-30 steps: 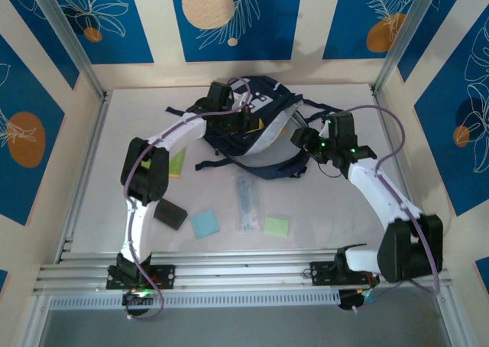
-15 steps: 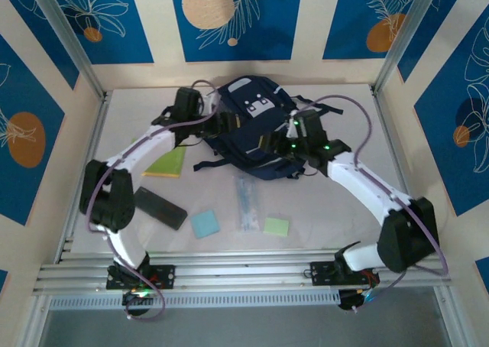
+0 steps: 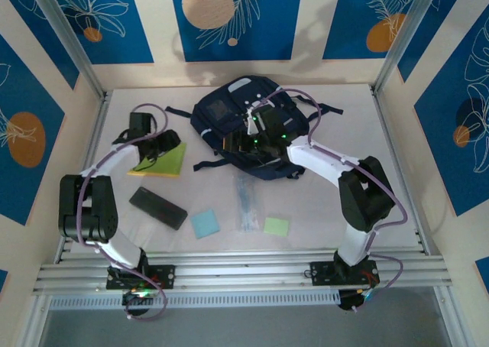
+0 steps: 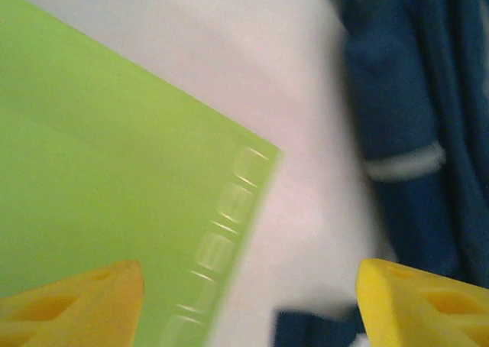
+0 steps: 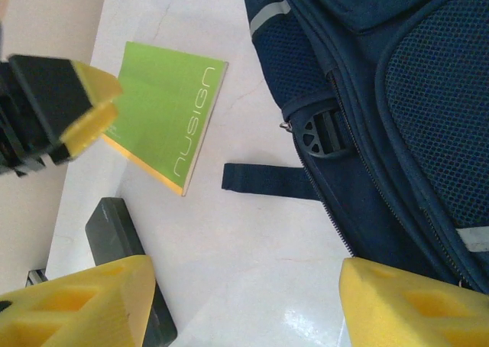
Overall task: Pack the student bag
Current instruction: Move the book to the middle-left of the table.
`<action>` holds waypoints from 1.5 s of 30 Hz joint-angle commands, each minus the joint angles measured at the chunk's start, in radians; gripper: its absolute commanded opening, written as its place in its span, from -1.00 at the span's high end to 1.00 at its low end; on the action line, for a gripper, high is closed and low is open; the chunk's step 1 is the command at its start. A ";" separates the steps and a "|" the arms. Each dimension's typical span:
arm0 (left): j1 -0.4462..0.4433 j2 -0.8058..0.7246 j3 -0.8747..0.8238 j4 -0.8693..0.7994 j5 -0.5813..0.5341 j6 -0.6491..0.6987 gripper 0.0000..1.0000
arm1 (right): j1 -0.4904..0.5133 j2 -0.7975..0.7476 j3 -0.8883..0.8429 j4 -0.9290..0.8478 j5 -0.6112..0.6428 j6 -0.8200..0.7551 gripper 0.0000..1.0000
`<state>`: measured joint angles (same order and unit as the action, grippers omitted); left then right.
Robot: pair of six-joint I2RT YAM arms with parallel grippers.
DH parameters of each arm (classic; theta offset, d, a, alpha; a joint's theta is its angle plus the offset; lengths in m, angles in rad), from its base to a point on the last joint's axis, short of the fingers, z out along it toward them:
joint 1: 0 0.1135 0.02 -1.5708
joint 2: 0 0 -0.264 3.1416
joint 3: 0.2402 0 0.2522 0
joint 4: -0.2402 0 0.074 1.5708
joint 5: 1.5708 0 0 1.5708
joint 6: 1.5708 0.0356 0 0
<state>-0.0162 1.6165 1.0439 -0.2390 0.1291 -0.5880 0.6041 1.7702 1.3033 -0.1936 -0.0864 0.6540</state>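
I work in a robot lab cell: a white worktop (image 3: 306, 209) with aluminium rails (image 3: 244, 270) along its near edge, metal posts (image 3: 65, 37) and printed blue panels (image 3: 229, 41) around.

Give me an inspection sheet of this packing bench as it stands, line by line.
Surface: white table, no spills seen.
Job's things: navy backpack lying at back centre; green notebook, black case, clear pen pack, blue pad and green pad outside it.
Clutter: nothing seen.
Grippers: left gripper open over notebook's edge; right gripper open at backpack's edge; both empty.
Cables: purple cable loops over backpack.
Surroundings: blue-and-cream wall panels, metal frame posts.
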 commanded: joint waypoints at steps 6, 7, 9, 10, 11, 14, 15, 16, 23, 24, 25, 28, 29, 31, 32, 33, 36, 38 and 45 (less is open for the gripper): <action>0.207 0.104 0.087 -0.007 -0.108 0.006 -0.51 | 0.003 0.026 0.024 0.021 -0.028 -0.014 -0.30; 0.223 0.130 0.114 -0.019 -0.108 0.008 -0.51 | 0.003 0.028 0.023 0.022 -0.027 -0.014 -0.30; 0.234 0.172 0.166 -0.049 -0.128 0.031 -0.51 | 0.003 0.031 0.021 0.026 -0.028 -0.014 -0.30; 0.236 0.187 0.188 -0.059 -0.143 0.041 -0.51 | 0.004 0.033 0.023 0.026 -0.030 -0.014 -0.30; 0.238 0.198 0.204 -0.062 -0.149 0.050 -0.51 | 0.005 0.035 0.023 0.027 -0.029 -0.013 -0.30; 0.240 0.235 0.264 -0.115 -0.180 0.059 -0.51 | 0.005 0.040 0.021 0.036 -0.037 -0.008 -0.30; 0.239 0.244 0.280 -0.135 -0.184 0.061 -0.51 | 0.005 0.040 0.019 0.040 -0.041 -0.005 -0.30; 0.239 0.249 0.283 -0.135 -0.180 0.061 -0.51 | 0.005 0.040 0.017 0.045 -0.044 -0.002 -0.30; 0.223 0.179 0.131 -0.011 -0.221 0.041 -0.44 | 0.005 0.035 0.013 0.054 -0.056 0.005 -0.30; 0.215 0.168 0.112 -0.003 -0.226 0.039 -0.43 | 0.005 0.035 0.014 0.054 -0.055 0.005 -0.30; 0.206 0.159 0.097 -0.002 -0.228 0.034 -0.43 | 0.005 0.035 0.014 0.055 -0.055 0.006 -0.30; 0.173 0.143 0.068 -0.005 -0.240 0.023 -0.41 | 0.005 0.035 0.011 0.059 -0.060 0.010 -0.30; 0.157 0.137 0.056 -0.001 -0.240 0.015 -0.41 | 0.005 0.037 0.010 0.061 -0.059 0.012 -0.30; 0.121 0.131 0.038 0.006 -0.241 0.003 -0.41 | 0.005 0.035 0.008 0.063 -0.061 0.015 -0.30; 0.103 0.134 0.031 0.009 -0.239 -0.009 -0.42 | 0.005 0.036 0.007 0.064 -0.061 0.015 -0.30; 0.089 0.140 0.028 0.010 -0.233 -0.016 -0.42 | 0.005 0.035 0.005 0.065 -0.063 0.015 -0.30; 0.047 0.183 0.035 -0.006 -0.225 -0.037 -0.42 | 0.005 0.030 -0.003 0.063 -0.060 0.014 -0.29; 0.020 0.222 0.060 -0.040 -0.230 -0.036 -0.43 | 0.005 0.021 -0.012 0.066 -0.054 0.012 -0.30; -0.036 0.310 0.091 -0.115 -0.186 -0.005 -0.41 | 0.005 -0.006 -0.037 0.077 -0.048 0.007 -0.30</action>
<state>-0.0322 1.8732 1.1458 -0.2729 -0.1055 -0.5995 0.6041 1.7912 1.2873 -0.1318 -0.1310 0.6621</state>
